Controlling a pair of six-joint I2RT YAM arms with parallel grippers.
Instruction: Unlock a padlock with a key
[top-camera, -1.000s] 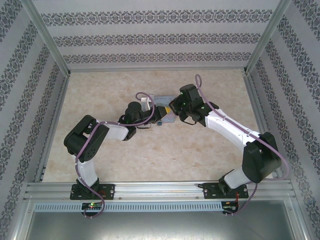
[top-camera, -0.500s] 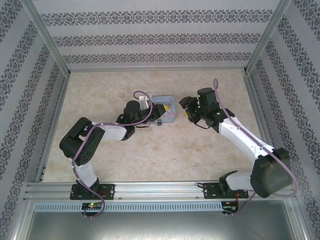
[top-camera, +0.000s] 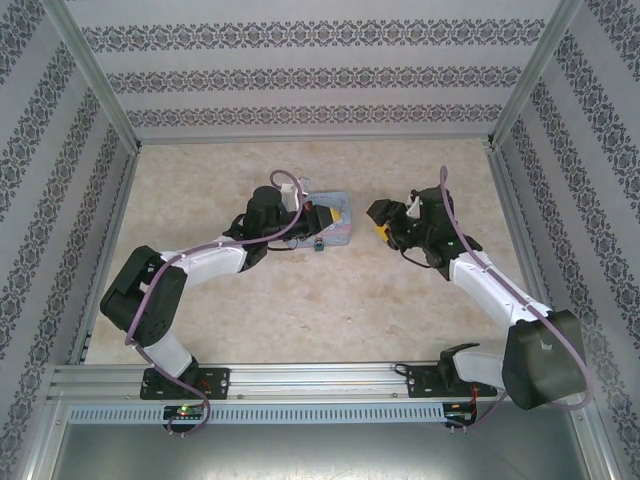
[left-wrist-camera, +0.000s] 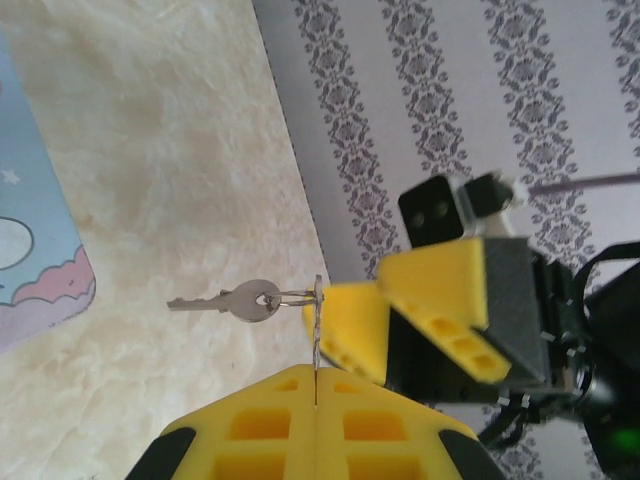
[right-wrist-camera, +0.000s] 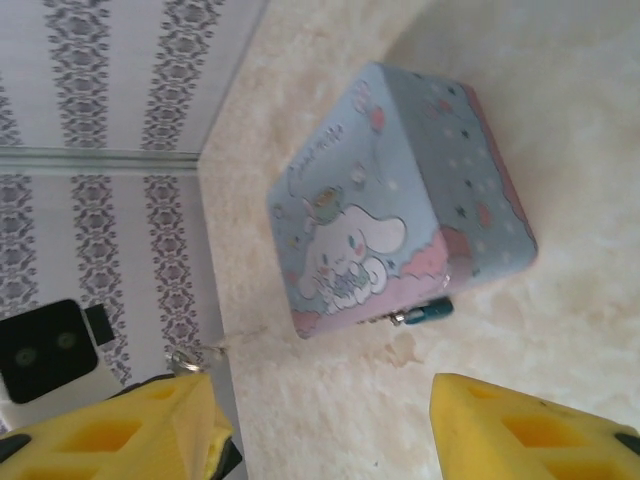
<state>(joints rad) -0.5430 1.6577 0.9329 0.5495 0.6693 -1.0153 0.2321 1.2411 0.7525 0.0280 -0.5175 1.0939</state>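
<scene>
Watching my left gripper (left-wrist-camera: 316, 382) pinched tight on the thin key ring (left-wrist-camera: 316, 328), the key (left-wrist-camera: 225, 300) hanging off it over the table (left-wrist-camera: 170, 150); my right gripper (right-wrist-camera: 325, 420) gapes wide, holding nothing, and the padlock (right-wrist-camera: 425, 313) sits against the tin (right-wrist-camera: 400, 200) edge

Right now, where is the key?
In the left wrist view, the key is on a ring pinched by the shut left gripper, between the blue tin and the right gripper.
</scene>
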